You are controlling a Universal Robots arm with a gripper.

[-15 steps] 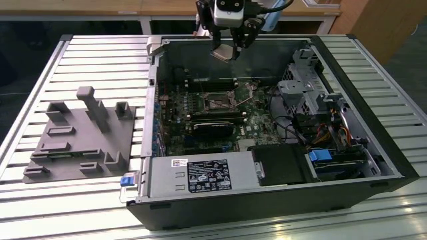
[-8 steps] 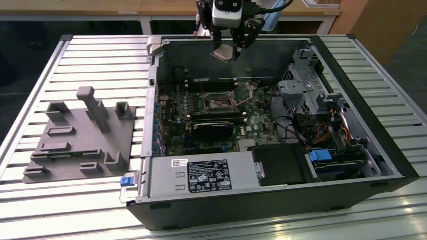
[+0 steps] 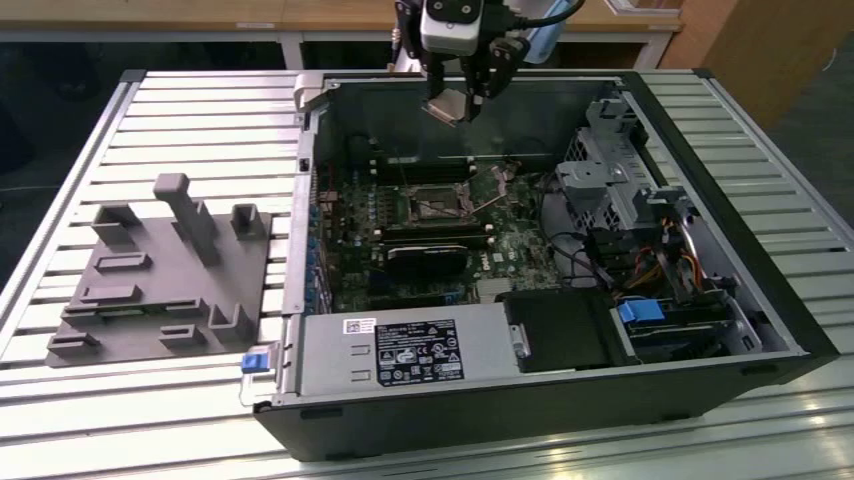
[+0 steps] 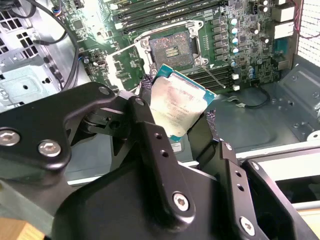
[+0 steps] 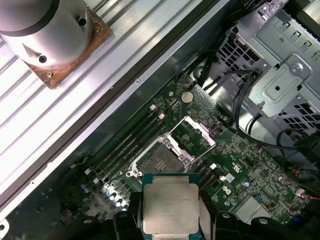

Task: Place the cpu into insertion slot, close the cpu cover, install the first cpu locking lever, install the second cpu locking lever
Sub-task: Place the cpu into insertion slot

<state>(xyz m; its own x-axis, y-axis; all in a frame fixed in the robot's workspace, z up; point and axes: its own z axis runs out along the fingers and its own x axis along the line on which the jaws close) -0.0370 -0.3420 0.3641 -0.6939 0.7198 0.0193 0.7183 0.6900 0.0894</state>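
The gripper [image 3: 458, 103] is clamping the cpu [image 5: 170, 207]; the slot [image 5: 159, 162] is lying open well below the fingers [image 4: 155, 150].

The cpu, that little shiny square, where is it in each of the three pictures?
Exterior view: the cpu hangs in the gripper, near the case's far wall.
Second wrist view: the cpu is tilted, just in front of the socket.
First wrist view: the cpu shows its metal face.
Shared landmark: the insertion slot, uncovered on the green board.
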